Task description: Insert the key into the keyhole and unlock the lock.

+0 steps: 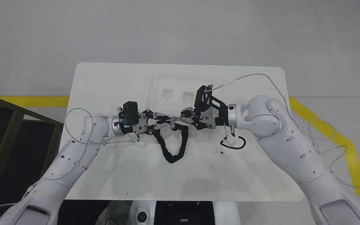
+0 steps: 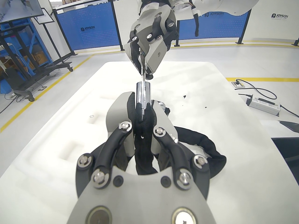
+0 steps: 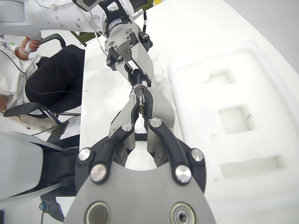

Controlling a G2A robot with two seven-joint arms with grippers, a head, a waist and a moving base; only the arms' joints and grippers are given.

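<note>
– Where's the lock?

– In the left gripper (image 2: 141, 104), pinched between both fingers. It grips the black-sleeved part, and the chrome lock (image 2: 143, 92) barrel sticks out past the fingertips towards the other arm.

– And the key?

– The right gripper (image 2: 143, 67) is clamped tight on the key (image 2: 143, 76). The blade meets the end face of the barrel, but I can't tell how far in it sits.

– Are they close to any edge?

– No. The two grippers meet nose to nose above the middle of the table (image 1: 112, 169), well in from every side.

– Anything crowding them?

– The chain (image 1: 171, 149) droops from the lock in a loop and hangs clear of the white top. Shallow recesses (image 1: 169, 90) are sunk in the foam on the far side. Bare surface runs out to the left and right edges under each arm.
</note>
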